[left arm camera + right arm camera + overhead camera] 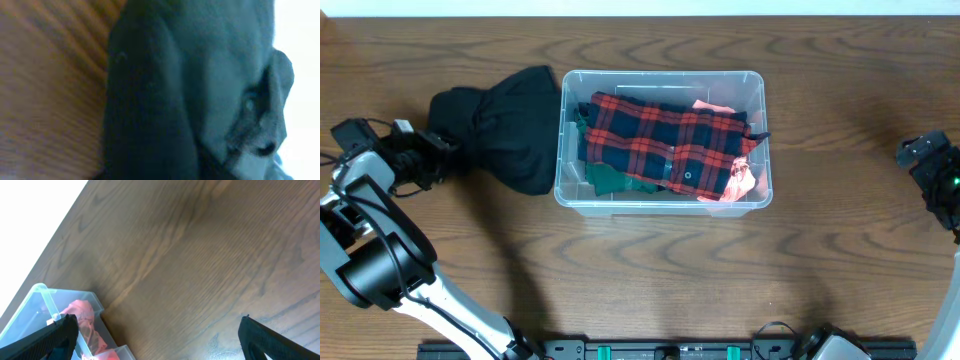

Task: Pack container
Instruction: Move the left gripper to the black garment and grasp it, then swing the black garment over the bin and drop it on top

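The clear container [756,90] stands mid-table and holds a red plaid shirt [670,140], a green garment [615,180] and a pink garment [740,185]. A black garment [505,125] lies bunched on the table against the container's left wall. My left gripper [432,150] is at the garment's left edge and looks shut on it. In the left wrist view the black cloth [190,90] fills the middle of the frame and hides the fingers. My right gripper [923,155] is open and empty at the far right [157,340]. The container's corner [45,297] and the pink garment [82,315] show there.
Bare brown wood table [840,260] lies around the container on the front, right and back. A black rail [670,350] runs along the front edge.
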You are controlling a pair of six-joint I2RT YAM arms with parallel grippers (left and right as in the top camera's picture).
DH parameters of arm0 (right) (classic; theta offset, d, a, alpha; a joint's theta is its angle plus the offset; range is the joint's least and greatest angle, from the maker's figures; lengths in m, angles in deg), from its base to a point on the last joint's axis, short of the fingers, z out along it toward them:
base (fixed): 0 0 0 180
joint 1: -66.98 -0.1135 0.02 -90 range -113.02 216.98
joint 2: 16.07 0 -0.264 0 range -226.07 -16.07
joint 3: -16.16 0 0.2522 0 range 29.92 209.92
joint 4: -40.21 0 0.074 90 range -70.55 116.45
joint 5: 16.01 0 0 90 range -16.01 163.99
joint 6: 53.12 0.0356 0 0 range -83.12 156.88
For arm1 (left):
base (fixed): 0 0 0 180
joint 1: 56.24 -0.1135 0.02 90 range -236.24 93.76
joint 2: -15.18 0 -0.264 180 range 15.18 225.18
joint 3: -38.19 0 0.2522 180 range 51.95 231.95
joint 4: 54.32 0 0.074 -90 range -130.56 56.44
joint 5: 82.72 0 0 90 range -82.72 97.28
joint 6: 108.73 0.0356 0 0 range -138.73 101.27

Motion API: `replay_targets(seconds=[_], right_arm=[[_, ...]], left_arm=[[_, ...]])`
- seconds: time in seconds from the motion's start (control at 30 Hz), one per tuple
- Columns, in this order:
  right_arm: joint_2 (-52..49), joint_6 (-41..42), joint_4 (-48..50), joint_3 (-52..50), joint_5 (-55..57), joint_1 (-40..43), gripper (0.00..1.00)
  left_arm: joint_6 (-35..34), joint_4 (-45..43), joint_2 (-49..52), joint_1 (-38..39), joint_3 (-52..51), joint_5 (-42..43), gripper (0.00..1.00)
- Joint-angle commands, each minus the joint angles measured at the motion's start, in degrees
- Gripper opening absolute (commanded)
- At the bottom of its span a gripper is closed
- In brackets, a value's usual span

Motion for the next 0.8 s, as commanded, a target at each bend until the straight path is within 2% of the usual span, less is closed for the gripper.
replay_targets(seconds=[0.0,0.13,0.23,0.5,0.63,0.77], right_arm=[[-0.2,-0.8,0.0,0.1,-0.2,0.4,0.99],[-0.2,-0.8,0.0,0.1,-0.2,0.4,0.99],[-0.2,-0.8,0.0,0.1,-0.2,0.4,0.99],[-0.2,-0.8,0.0,0.1,-0.2,0.4,0.99],[-0.2,-0.8,0.0,0.1,-0.2,0.4,0.99],[-0.2,-0.8,0.0,0.1,-0.2,0.4,0.99]], left_arm=[[1.7,1.4,0.1,-0.1,0.0,6.2,0.12],[2.1,6.6,-5.4,-0.5,0.0,8.4,0.06],[3.1,11.3,-13.5,-0.5,0.0,8.5,0.06],[2.6,23.3,-44.2,1.0,0.7,8.5,0.06],[-3.6,24.0,-57.4,3.4,0.9,8.5,0.06],[-14.0,17.6,-66.2,10.5,0.9,8.6,0.06]])
